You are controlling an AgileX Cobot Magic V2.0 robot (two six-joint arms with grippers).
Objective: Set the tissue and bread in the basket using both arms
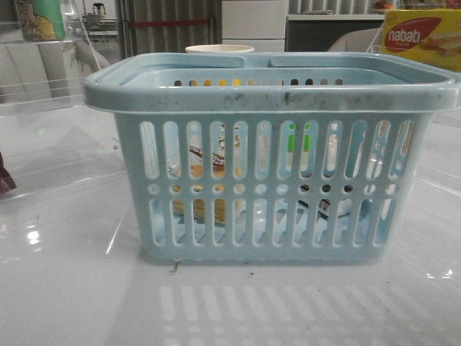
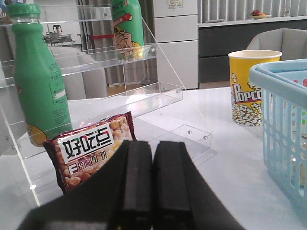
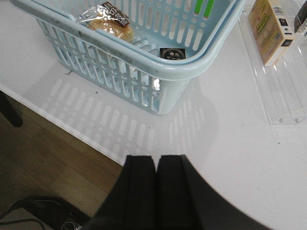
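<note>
One basket (image 1: 274, 86), one bread (image 3: 112, 26), two bottles (image 2: 36, 81), one popcorn cup (image 2: 247, 88).

"nabati" box (image 1: 422, 36), "popcorn" cup (image 2: 248, 86)

Light-blue plastic basket (image 1: 274, 86) upright on white table, centre of front view; slotted sides, row of round holes, thick scuffed rim, handles folded down. Bread (image 3: 111, 25) inside basket, left part: golden-brown, in clear packet with black-and-white label strip, lying on basket floor. Tissue (image 3: 172, 53) inside basket, right of bread: only small dark-marked patch visible, rest hidden by rim
</note>
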